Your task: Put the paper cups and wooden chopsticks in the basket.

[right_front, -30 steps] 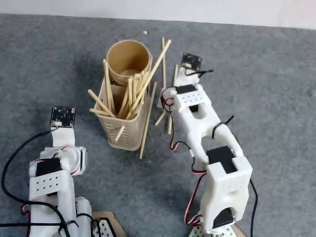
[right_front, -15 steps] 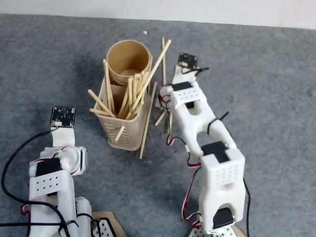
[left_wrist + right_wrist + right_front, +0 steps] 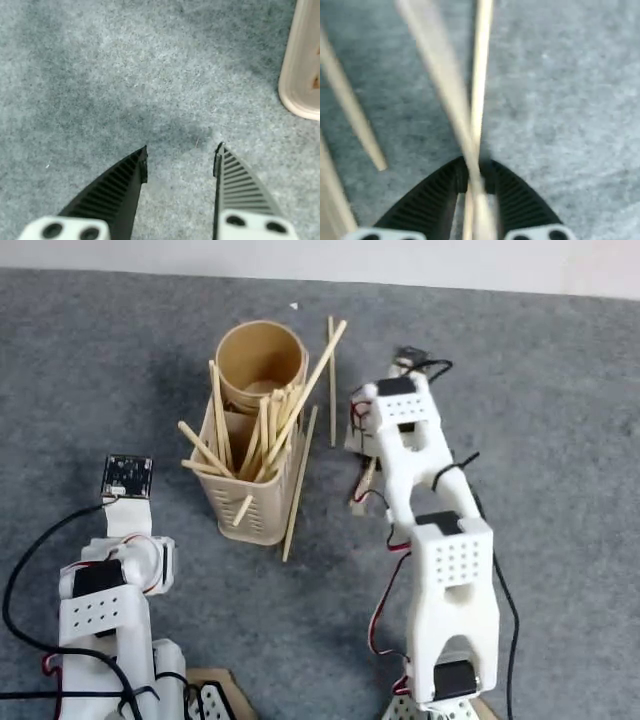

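At three o'clock of the basket [image 3: 262, 520], right hand [image 3: 474, 172] pinches chopsticks [image 3: 481, 75], presumably for carrying over; left hand [image 3: 181, 155] rests spread

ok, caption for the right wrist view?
Right gripper shut on two crossed wooden chopsticks over the grey carpet.

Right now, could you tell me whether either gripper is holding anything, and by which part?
The right gripper pinches two chopsticks partway along their length; the left gripper is open, holding nothing.
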`<state>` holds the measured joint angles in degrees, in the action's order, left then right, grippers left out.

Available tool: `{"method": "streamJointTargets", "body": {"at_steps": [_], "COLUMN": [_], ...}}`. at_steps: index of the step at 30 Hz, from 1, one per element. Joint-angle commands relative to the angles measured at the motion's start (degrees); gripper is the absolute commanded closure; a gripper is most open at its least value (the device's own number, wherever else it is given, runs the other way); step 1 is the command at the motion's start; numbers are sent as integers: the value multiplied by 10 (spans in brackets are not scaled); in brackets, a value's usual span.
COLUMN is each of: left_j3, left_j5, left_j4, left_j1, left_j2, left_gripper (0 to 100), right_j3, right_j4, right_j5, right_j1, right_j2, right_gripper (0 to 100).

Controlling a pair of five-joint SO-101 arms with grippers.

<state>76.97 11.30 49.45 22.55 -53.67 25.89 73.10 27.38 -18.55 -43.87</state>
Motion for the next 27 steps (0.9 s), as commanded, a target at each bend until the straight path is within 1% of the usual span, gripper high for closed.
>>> {"method": "streamJointTargets", "body": {"at_steps": [1,5,8,15,17,20,24,27], "left_j3": [-2,-2,-2,-2,-2,-2,-2,-2], "left_j5": [5,5,5,5,5,5,5,5], "left_j4": [-5,-6,-6,-7,-7,-7,-7,-7], "left_j1": [-10,-10,-10,-10,-10,-10,-10,-10], "left_j2": [0,0,0,0,0,0,0,0], "left_gripper": [765,765,765,765,765,765,765,765], "right_j3": [31,73,109,146,146,143,140,139], "right_j4": [52,109,128,124,122,108,75,44], "right_j5": [2,-83,-91,-93,-102,-162,-169,-169], "right_j1": [3,1,-1,-21,-37,-65,-108,-139], "right_j2": [10,59,118,302,356,434,534,582], "right_gripper": [993,993,993,993,993,993,993,993]}}
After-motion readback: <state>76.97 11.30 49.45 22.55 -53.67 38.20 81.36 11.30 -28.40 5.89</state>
